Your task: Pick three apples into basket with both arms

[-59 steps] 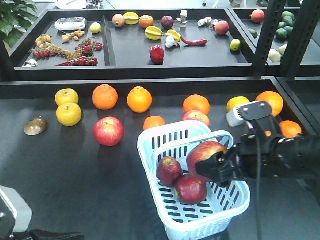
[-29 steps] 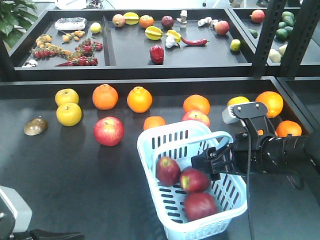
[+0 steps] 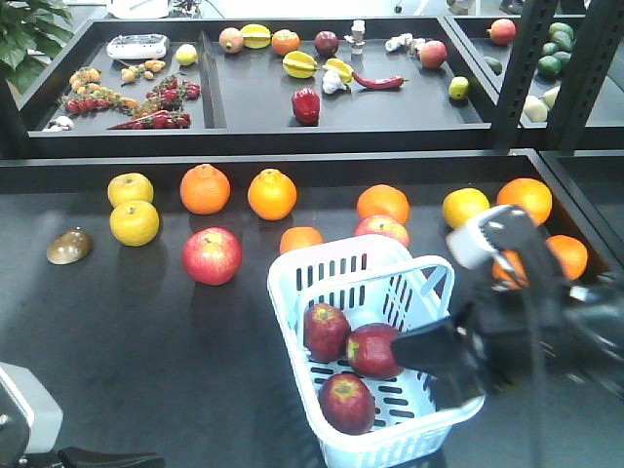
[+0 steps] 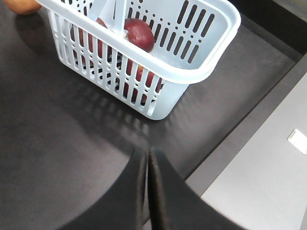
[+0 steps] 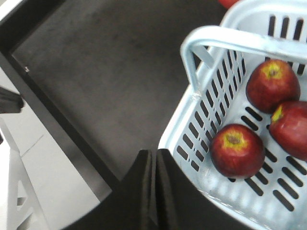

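The pale blue-white slotted plastic basket sits on the dark bench and holds all three dark red apples (two touch, the third lies nearer its front wall). The right end effector hangs over the basket's right side, fingers pressed together, empty. The left end effector is likewise closed, holding nothing.

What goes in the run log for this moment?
apples: three in basket | right gripper: shut, empty | left gripper: shut, empty
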